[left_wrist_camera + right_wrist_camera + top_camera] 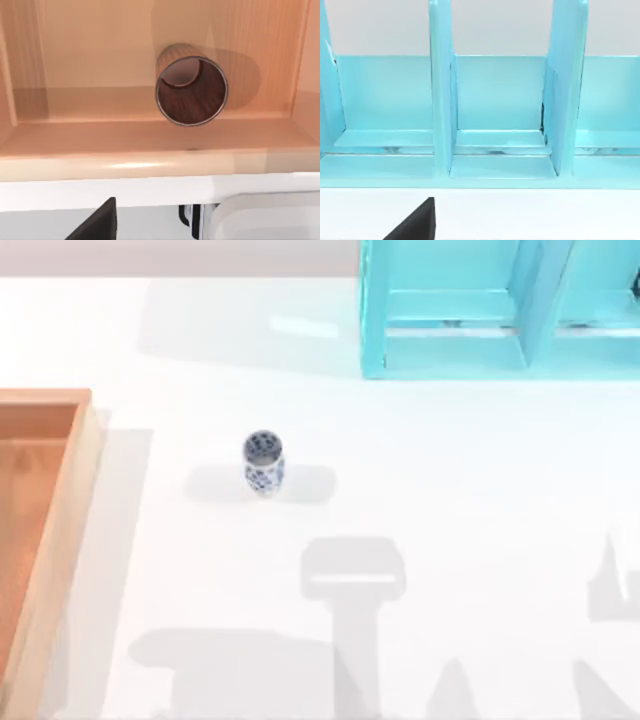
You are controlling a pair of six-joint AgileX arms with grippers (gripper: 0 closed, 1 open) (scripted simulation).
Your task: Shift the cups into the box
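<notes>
Box [85, 455]: light orange-brown wood, visible grain, smooth satin walls. Reddish-brown cup [192, 90]: wood-grained. Patterned cup [264, 464]: glazed ceramic look. Shelf unit [450, 350]: glossy turquoise paint. Surface [450, 470]: matt white.

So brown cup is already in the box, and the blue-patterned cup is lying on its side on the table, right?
Not quite. The brown cup is in the box, as the left wrist view shows. But the blue-patterned cup stands upright on the table, not on its side: the top view looks down into its open mouth, to the right of the box.
</notes>
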